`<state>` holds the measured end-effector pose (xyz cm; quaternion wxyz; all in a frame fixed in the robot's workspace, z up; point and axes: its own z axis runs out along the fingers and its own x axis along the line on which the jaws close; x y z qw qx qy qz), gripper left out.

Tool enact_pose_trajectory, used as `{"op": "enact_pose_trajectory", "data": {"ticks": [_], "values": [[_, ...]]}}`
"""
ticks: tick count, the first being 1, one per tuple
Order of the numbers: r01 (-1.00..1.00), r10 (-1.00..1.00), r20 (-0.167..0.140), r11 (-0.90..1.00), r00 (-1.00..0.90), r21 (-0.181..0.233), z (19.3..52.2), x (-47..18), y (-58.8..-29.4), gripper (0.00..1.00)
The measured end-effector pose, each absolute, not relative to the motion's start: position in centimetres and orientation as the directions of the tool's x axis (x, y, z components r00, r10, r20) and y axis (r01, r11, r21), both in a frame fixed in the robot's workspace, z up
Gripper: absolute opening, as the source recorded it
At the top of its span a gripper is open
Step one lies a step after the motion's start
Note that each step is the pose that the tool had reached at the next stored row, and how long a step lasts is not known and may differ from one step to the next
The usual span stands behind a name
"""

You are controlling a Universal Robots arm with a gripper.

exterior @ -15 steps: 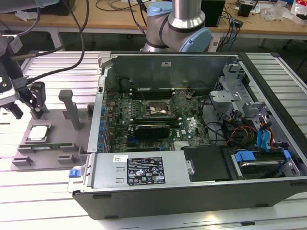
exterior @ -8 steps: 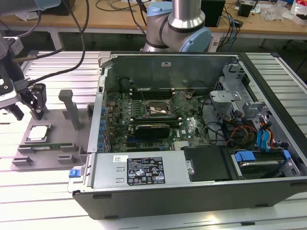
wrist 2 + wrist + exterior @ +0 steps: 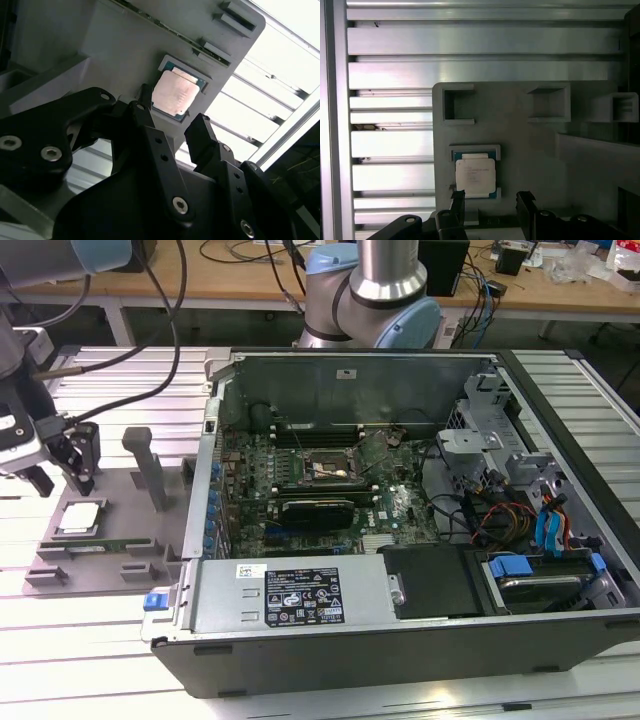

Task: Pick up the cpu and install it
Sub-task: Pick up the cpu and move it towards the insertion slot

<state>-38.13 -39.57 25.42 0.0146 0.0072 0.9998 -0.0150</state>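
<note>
bright, even light in the exterior view; the table [image 3: 280, 65] glares white in the second wrist view, where the gripper [image 3: 172, 114] is a dark silhouette.

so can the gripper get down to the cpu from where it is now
Probably yes: the gripper hangs open and empty close above the cpu, which lies flat and uncovered in its recess on the grey holder. The holder's upright post stands off to the exterior view's right, clear of the path.

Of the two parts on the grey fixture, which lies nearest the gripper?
The cpu, the square silver-topped chip just ahead of the gripper; the long green memory stick lies farther off.
</note>
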Motion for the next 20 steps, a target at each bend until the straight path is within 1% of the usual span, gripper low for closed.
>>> {"op": "enact_pose_trajectory", "data": {"ticks": [20], "values": [[0.015,0.014,-0.029,0.999,-0.999,-0.030,24.2,-38.1,-39.5,0.55]]}}
